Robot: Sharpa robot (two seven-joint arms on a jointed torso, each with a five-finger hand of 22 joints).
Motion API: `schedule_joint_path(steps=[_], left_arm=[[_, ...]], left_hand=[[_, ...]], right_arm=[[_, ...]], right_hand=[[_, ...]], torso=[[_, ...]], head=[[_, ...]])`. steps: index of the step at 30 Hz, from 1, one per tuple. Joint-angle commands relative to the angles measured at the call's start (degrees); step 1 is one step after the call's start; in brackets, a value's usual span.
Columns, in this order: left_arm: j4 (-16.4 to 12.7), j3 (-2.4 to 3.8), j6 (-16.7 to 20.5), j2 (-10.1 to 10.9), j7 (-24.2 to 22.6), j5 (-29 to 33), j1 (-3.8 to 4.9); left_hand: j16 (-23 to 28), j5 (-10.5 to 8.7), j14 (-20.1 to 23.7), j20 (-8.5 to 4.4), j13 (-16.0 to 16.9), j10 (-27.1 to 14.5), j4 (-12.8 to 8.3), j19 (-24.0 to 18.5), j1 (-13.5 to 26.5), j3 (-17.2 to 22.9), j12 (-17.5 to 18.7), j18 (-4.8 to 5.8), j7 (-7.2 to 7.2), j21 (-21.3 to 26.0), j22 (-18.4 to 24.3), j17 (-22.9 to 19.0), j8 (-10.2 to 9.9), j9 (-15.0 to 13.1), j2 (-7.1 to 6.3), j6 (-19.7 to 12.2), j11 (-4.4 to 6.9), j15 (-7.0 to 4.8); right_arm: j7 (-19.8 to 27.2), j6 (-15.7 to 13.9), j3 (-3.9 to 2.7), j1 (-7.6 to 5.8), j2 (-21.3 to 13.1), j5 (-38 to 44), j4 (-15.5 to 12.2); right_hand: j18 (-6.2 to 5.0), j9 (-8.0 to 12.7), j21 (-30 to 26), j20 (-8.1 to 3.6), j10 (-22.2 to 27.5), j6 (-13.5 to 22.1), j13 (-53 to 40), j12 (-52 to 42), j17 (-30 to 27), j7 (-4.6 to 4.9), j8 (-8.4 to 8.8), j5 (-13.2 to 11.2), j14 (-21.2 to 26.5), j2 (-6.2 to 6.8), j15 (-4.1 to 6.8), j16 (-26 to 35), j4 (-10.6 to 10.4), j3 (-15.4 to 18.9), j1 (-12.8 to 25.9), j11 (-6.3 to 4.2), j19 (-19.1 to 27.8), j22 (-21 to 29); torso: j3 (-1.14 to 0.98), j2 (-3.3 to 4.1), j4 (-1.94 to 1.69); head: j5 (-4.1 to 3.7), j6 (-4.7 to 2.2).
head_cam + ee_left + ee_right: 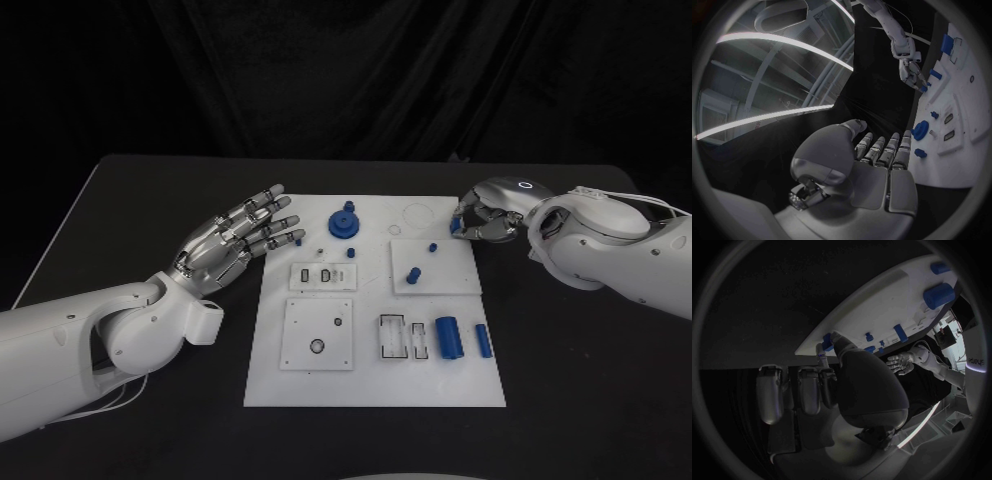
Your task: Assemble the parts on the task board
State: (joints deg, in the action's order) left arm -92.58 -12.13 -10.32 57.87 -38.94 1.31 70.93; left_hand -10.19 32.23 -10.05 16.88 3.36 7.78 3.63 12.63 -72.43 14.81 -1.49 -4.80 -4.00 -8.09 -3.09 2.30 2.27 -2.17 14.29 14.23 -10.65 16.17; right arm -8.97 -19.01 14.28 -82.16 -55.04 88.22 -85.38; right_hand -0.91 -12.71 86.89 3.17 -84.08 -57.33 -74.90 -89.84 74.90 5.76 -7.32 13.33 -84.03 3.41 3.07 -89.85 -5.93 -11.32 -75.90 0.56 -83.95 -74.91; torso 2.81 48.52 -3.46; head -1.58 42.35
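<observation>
Broadly, the black table [144, 200] carried the white task board [372, 385] at its middle, with dark bare surface on every side of it. The left hand [238, 238] hovered at the board's left edge with fingers spread flat and nothing in it. The right hand [488, 215] sat at the board's far right corner, fingers curled inward around a small blue part [457, 227]; the step in hand appeared to be a pick-up of that piece, though whether it was fully gripped could not be told. The next move would call for carrying it to a matching slot, probably on the raised plate [437, 280] just beside it. Other parts stood on the board: a blue gear [343, 222] at the far side and a large blue cylinder [449, 338] nearer.
</observation>
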Motion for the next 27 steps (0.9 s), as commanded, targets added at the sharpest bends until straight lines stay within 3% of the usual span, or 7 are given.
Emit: schedule_joint_path(steps=[1, 11, 17, 27], left_arm=[[-0.07, 0.03, -0.90, -0.03, -5.07, 0.02, -0.10], [-0.05, 0.03, -0.87, 0.10, -4.90, 0.03, -0.13], [-0.11, 0.03, -0.74, 0.22, -4.76, 0.03, -0.14], [-0.21, 0.03, -0.63, 0.23, -4.63, 0.03, -0.14]], left_hand=[[-0.26, -0.11, 0.02, -0.03, 0.04, 0.04, 0.13, -0.32, 0.54, 0.37, -0.19, 0.74, -0.17, 0.18, 0.08, 0.07, -0.02, 0.07, -0.16, -0.21, -0.56, 0.51], [-0.26, -0.11, 0.02, -0.03, 0.04, 0.04, 0.13, -0.32, 0.54, 0.37, -0.19, 0.74, -0.17, 0.18, 0.08, 0.07, -0.02, 0.07, -0.16, -0.21, -0.56, 0.51], [-0.28, -0.14, 0.03, -0.03, 0.06, 0.04, 0.14, -0.36, 0.61, 0.47, -0.18, 0.76, -0.21, 0.21, 0.09, 0.07, -0.02, 0.07, -0.18, -0.18, -0.61, 0.52], [-0.28, -0.14, 0.03, -0.03, 0.06, 0.04, 0.14, -0.36, 0.61, 0.47, -0.18, 0.76, -0.21, 0.21, 0.09, 0.07, -0.02, 0.07, -0.18, -0.18, -0.61, 0.52]], right_arm=[[-0.15, -1.53, -0.03, 0.16, 0.12, 0.11, 0.18], [-0.03, -3.95, -0.04, 0.14, -0.16, 0.11, -0.61], [0.03, -5.78, -0.08, -0.02, -1.18, 0.11, -3.32], [0.27, -5.90, -0.11, -0.53, -1.35, 0.11, -9.54]], right_hand=[[-0.42, -0.26, -0.28, 0.20, -5.92, -0.50, -15.10, -0.16, 14.48, -0.21, -0.12, 0.94, -5.82, -0.16, -0.02, 0.24, -0.25, -0.07, -0.59, 0.07, -3.19, -11.72], [-0.42, -1.38, -0.34, -0.08, -5.92, -0.96, -15.10, -0.16, 14.42, -0.47, 0.01, 5.67, -5.80, -0.46, 0.24, 0.28, -0.39, -0.59, -0.64, -0.21, -3.21, -11.75], [-0.41, -1.95, -0.35, -0.12, -5.92, -1.11, -15.10, -0.16, 14.37, -0.47, 0.15, 8.43, -5.79, -0.17, 0.24, 0.31, -0.12, -1.05, -0.85, -0.18, -3.24, -11.80], [-0.44, -2.08, -0.41, -0.11, -5.92, -1.05, -15.10, -0.16, 14.35, -0.46, 0.24, 9.04, -5.79, -0.02, 0.22, 0.33, -0.05, -1.15, -0.86, -0.12, -3.20, -11.76]], torso=[[0.02, -0.01, 0.03], [0.01, 0.00, 0.00], [0.00, -0.01, 0.05], [0.01, 0.01, 0.01]], head=[[0.06, 0.02], [0.18, 0.19], [0.58, 0.36], [0.43, 0.31]])
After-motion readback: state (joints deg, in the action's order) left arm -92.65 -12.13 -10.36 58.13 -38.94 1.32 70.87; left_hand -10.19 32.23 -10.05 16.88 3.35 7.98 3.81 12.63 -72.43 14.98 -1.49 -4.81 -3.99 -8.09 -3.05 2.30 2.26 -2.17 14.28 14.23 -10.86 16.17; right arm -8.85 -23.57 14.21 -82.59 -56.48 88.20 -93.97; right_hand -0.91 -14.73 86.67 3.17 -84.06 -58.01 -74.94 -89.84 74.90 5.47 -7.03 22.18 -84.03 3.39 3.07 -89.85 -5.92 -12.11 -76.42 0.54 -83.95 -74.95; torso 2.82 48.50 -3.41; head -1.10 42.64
